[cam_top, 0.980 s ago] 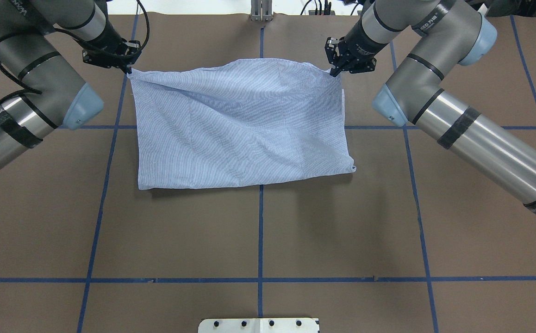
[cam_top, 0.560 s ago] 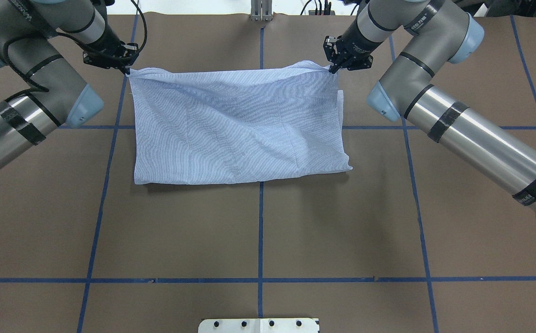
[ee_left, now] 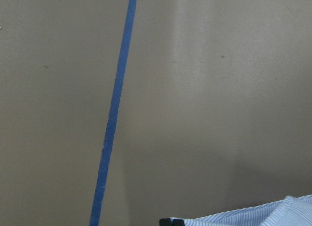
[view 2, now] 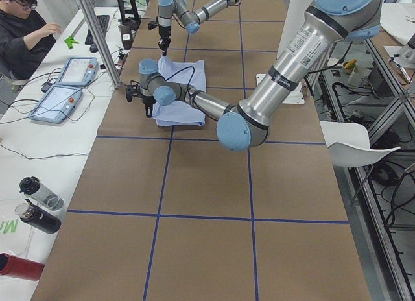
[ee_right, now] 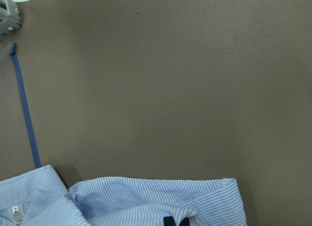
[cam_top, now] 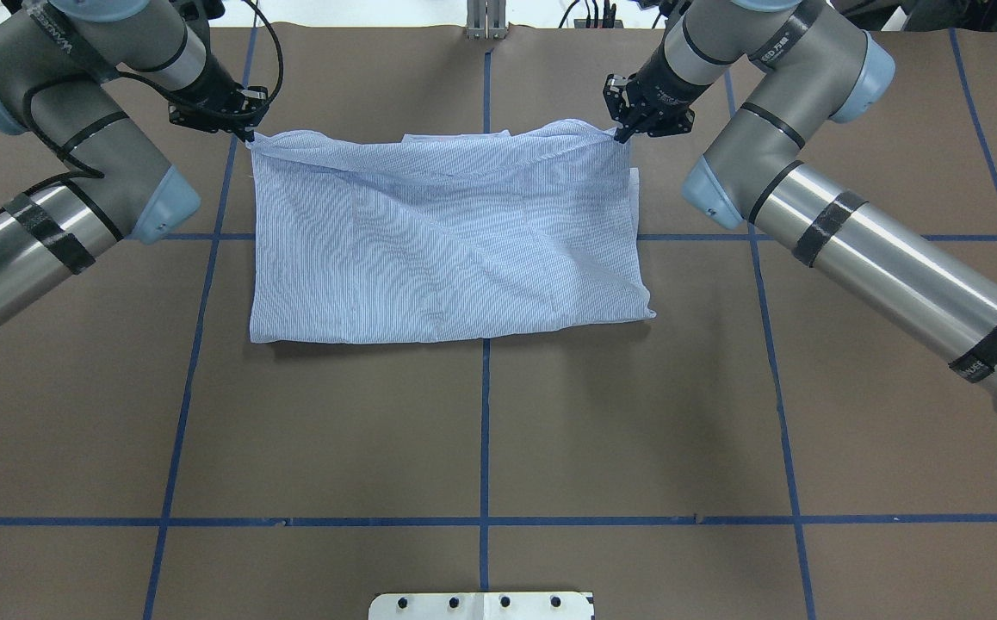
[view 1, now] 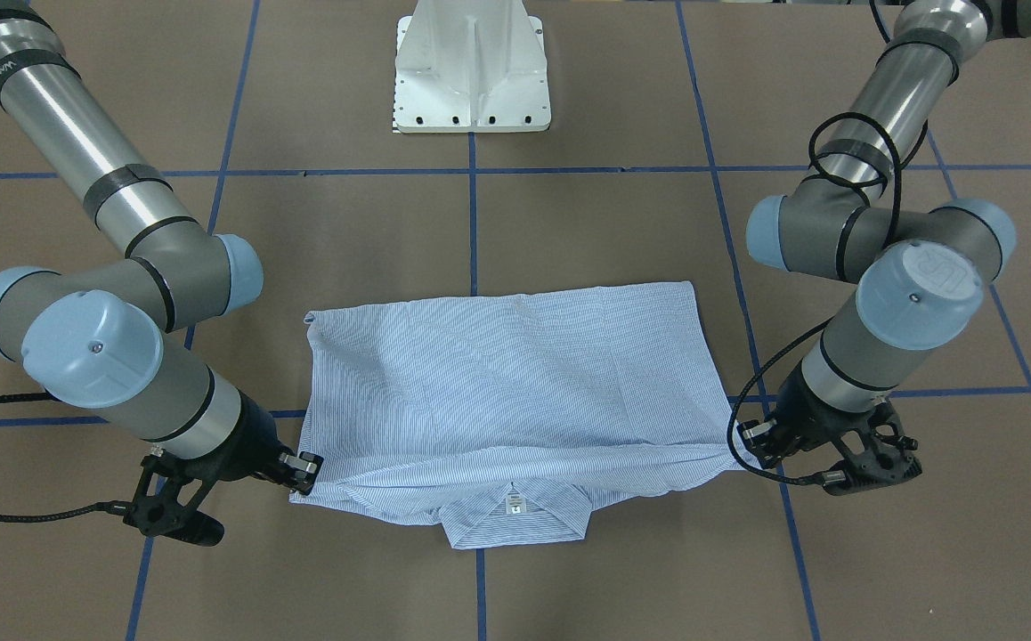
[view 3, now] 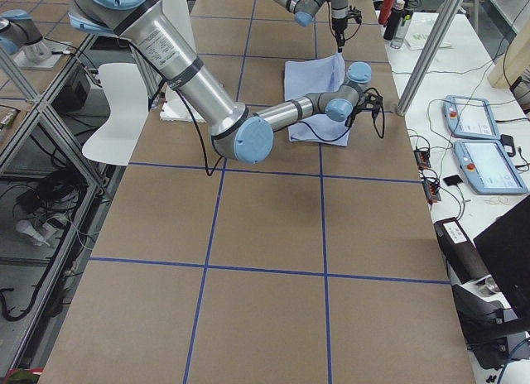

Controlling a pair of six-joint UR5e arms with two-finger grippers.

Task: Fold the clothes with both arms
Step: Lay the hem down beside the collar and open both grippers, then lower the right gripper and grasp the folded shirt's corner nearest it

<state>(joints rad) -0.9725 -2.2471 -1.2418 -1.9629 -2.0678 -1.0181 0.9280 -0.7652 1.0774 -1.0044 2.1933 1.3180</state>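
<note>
The clothes, one light blue-and-white striped shirt (cam_top: pixel 447 237), lie folded in half on the brown table, with the fold line toward the robot. My left gripper (cam_top: pixel 246 134) is shut on the top layer's far left corner, and my right gripper (cam_top: pixel 622 132) is shut on its far right corner. The front-facing view shows the left gripper (view 1: pixel 750 454) and right gripper (view 1: pixel 300 473) low over the table, with the collar (view 1: pixel 515 519) poking out beneath the held edge. Striped fabric (ee_right: pixel 161 201) fills the bottom of the right wrist view. The fabric (ee_left: pixel 258 216) shows at the lower right of the left wrist view.
The white pedestal base (view 1: pixel 471 71) stands at the robot's side of the table. Blue tape lines (cam_top: pixel 484 430) cross the brown surface. A person (view 2: pixel 26 22) sits at a side bench with tablets (view 2: pixel 65 87) beyond the far edge. Bottles (view 2: pixel 35 204) stand there too.
The billowed far edge of the shirt has come down and flattened. Both grippers have kept hold of their corners and sunk toward the table, and part of the lower layer now shows past the held edge.
</note>
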